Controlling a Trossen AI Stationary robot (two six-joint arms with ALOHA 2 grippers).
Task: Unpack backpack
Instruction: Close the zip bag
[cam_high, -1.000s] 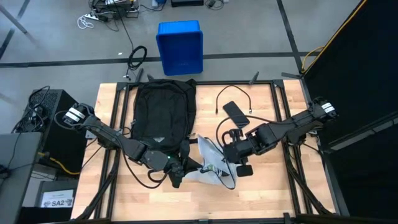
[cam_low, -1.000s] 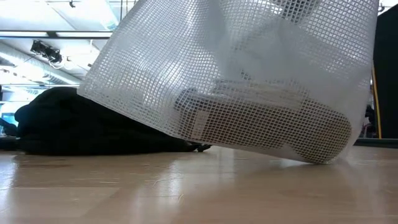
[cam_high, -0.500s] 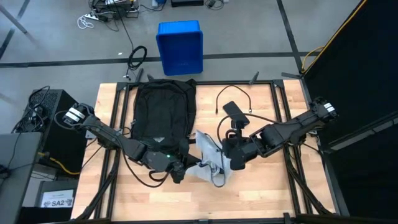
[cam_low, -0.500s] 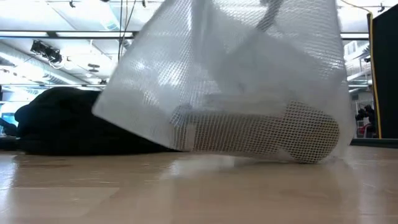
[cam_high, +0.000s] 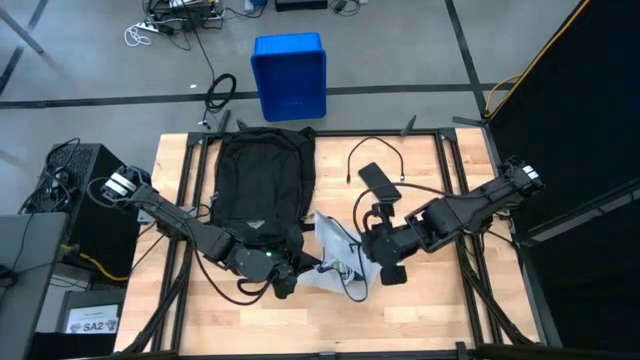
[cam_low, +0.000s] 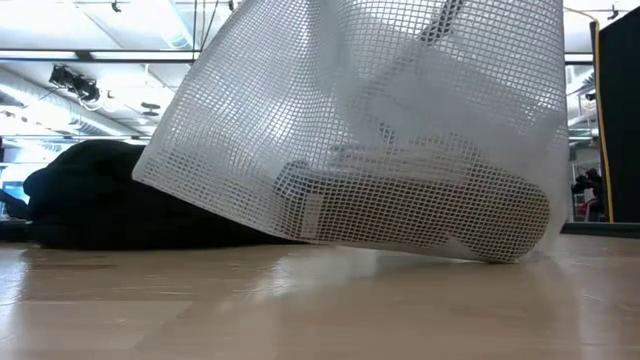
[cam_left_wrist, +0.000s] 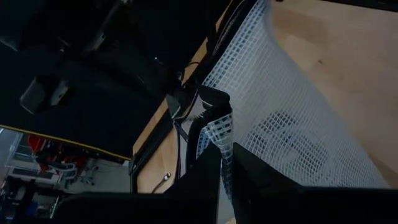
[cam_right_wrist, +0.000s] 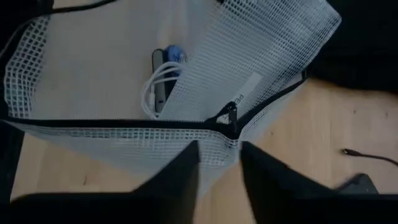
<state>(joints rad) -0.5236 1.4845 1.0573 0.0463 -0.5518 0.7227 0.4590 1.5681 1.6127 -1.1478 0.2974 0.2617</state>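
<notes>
Lying flat on the table's left half, the backpack (cam_high: 258, 185) sits beside a white mesh pouch (cam_high: 335, 258); the left gripper (cam_left_wrist: 225, 163) pinches the pouch's edge; the right gripper (cam_right_wrist: 219, 155), fingers parted, straddles its zipper; the pouch's contents are blurred.

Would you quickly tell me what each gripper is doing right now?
Left gripper: shut on the mesh pouch.
Right gripper: open, at the pouch's zipper edge.
</notes>
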